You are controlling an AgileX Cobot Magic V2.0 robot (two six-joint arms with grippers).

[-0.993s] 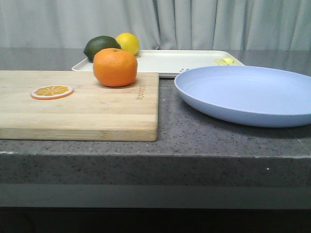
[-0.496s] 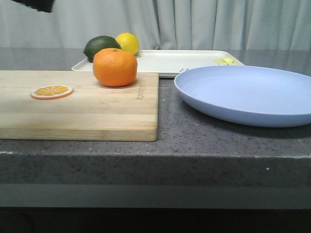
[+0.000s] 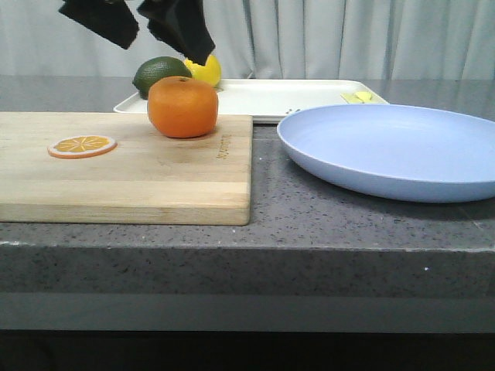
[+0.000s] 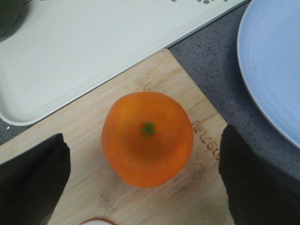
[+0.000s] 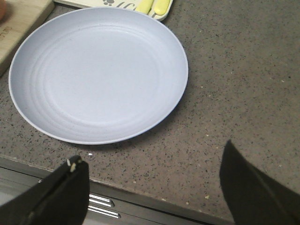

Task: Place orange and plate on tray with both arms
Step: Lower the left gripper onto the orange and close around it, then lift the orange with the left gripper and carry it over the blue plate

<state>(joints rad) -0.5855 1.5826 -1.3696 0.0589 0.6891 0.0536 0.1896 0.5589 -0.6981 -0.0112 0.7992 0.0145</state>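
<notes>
Left gripper [image 3: 139, 27] wide above orange [image 3: 183, 107] on cutting board [image 3: 124, 166]. Right gripper [image 5: 154, 187], seen only by wrist camera, wide near plate [image 5: 98, 75]; tray [image 3: 294, 97] behind.

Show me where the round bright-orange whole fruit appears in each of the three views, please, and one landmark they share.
Front view: the round bright-orange whole orange sits at the far right corner of the wooden cutting board, below the open left gripper.
Left wrist view: centre of the picture, between the two fingers.
Right wrist view: only a sliver at the top left corner.
Shared landmark: the pale lavender-blue round plate.
</notes>
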